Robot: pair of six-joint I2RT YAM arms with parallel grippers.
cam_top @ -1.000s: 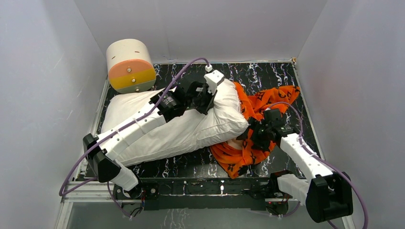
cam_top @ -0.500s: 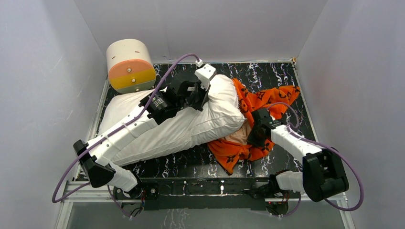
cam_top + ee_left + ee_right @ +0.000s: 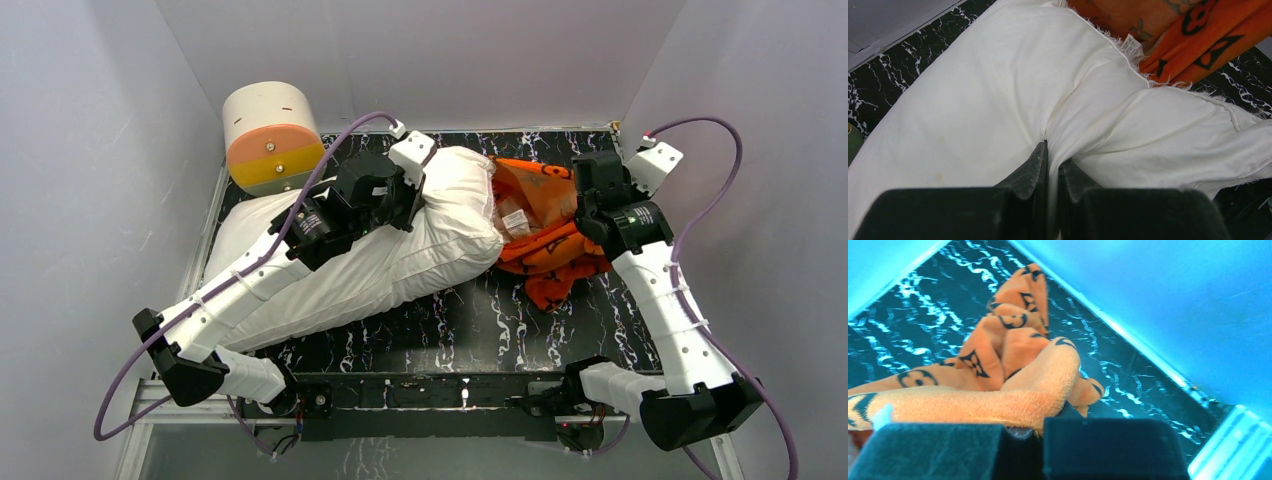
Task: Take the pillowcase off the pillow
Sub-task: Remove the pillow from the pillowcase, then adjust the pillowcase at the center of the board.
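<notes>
The white pillow [image 3: 400,270] lies slantwise across the black floor, and its right end shows bare. My left gripper [image 3: 412,205] is shut on a pinched fold of the pillow [image 3: 998,90], with cloth between the fingers of the left gripper [image 3: 1052,160]. The orange pillowcase [image 3: 540,215] is bunched and lifted at the back right, touching the pillow's end. My right gripper [image 3: 588,232] is shut on the plush edge of the pillowcase [image 3: 1013,385]. In the right wrist view the fabric drapes over the right gripper [image 3: 1040,427] and hides its fingertips. In the left wrist view the pillowcase [image 3: 1198,40] lies beyond the pillow's corner.
A cream-and-orange cylinder [image 3: 272,140] stands at the back left, next to the pillow's far corner. White walls close in the black marbled floor [image 3: 500,320] on three sides. The right arm stands near the right wall. A white care tag [image 3: 515,218] shows inside the pillowcase.
My right gripper has shut on the pillowcase and carried it up and towards the back right, away from the pillow's end. The left arm, holding the pillow, has shifted a little back and left.
</notes>
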